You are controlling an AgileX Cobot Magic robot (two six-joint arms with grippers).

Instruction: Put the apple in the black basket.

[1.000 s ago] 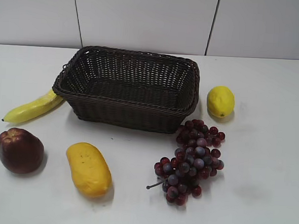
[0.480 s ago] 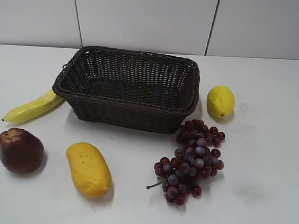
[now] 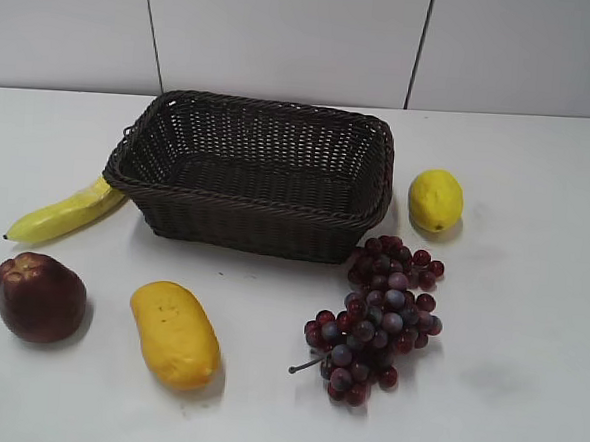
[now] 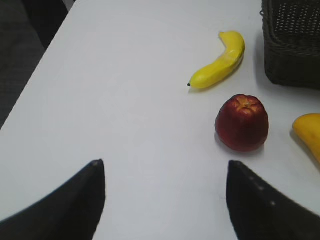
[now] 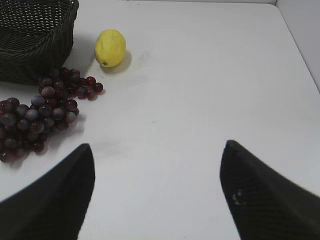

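Looking down the table (image 3: 525, 395), you had the apple (image 3: 40, 297) sitting alone at the near left, dimple up, well apart from the basket (image 3: 253, 173) standing toward the back. Your left gripper (image 4: 165, 200) hung over bare table with its fingers (image 4: 70, 205) spread wide and nothing between them; the apple lay ahead of it and to the right, untouched. Your right gripper (image 5: 157, 192) was likewise parted and held nothing. A banana (image 3: 65, 212) lay just beside the basket's left end, whether touching I could not tell. A mango (image 3: 175, 334) lay right of the apple, grapes (image 3: 374, 321) in front of the basket's right corner, and a lemon (image 3: 434, 201) just right of it.
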